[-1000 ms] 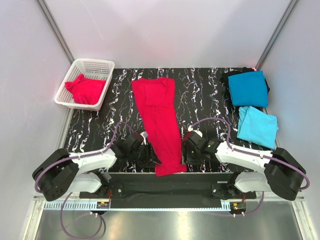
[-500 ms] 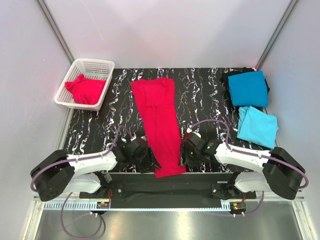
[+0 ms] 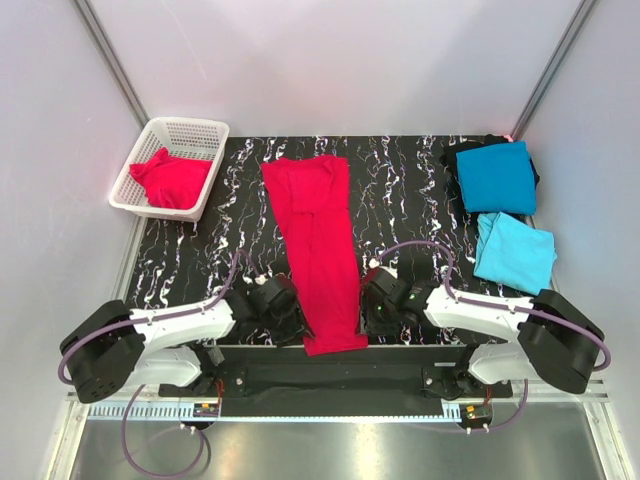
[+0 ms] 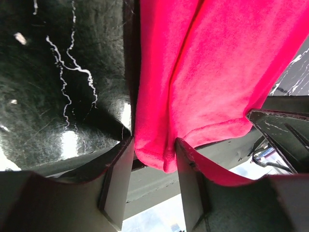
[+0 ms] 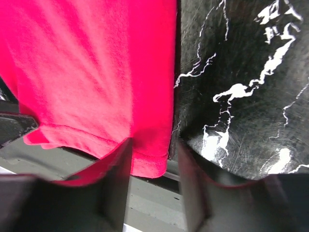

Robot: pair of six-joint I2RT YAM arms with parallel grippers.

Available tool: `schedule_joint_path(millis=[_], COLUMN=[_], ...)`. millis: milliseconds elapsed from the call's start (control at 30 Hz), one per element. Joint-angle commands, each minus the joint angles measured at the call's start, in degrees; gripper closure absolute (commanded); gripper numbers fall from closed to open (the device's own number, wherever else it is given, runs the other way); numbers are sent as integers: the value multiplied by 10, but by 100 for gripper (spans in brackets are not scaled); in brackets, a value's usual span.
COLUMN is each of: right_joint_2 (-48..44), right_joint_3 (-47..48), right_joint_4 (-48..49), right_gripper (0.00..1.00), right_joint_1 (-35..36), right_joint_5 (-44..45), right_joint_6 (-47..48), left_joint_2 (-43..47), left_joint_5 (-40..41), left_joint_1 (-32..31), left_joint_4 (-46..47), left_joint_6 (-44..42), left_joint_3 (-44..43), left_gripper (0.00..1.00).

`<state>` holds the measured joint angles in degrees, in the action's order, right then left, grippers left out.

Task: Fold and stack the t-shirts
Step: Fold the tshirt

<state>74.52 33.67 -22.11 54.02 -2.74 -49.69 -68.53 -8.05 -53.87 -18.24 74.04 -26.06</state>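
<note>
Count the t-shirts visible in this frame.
4: a crumpled red one in the basket, a long red one mid-table, a teal one at far right, a sky-blue one just nearer. Dark cloth under the teal one may be another.

The bench is marbled black and white. The long shirt is coloured crimson. Left of it a crimson shirt and white basket are seen, right of it a teal shirt and sky-blue shirt.

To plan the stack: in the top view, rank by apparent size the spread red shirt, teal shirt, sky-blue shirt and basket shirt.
1. spread red shirt
2. teal shirt and sky-blue shirt, too alike to rank
3. basket shirt, bunched up
</note>
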Motion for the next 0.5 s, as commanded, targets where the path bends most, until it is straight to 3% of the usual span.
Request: schedule_joint_path(millis=[0, 100, 267, 467], right_joint_2=[12, 21, 32, 35], right_joint_3=[-2, 1, 6, 11], right_joint_4=[15, 20, 22, 22], right_gripper=[56, 65, 70, 100], right_joint_1=[12, 17, 23, 28], right_joint_5=[-7, -9, -9, -9], right_joint_6=[-12, -13, -15, -15], left_joint_2=[-22, -32, -45, -35], left_joint_5=[19, 13, 8, 12], left_joint_1=[-8, -12, -14, -15], left_joint_4=[-22, -10, -3, -7], left_joint_6=[-3, -7, -7, -5], left_joint_3=[-12, -18, -20, -16], left_gripper=[55, 61, 69, 95])
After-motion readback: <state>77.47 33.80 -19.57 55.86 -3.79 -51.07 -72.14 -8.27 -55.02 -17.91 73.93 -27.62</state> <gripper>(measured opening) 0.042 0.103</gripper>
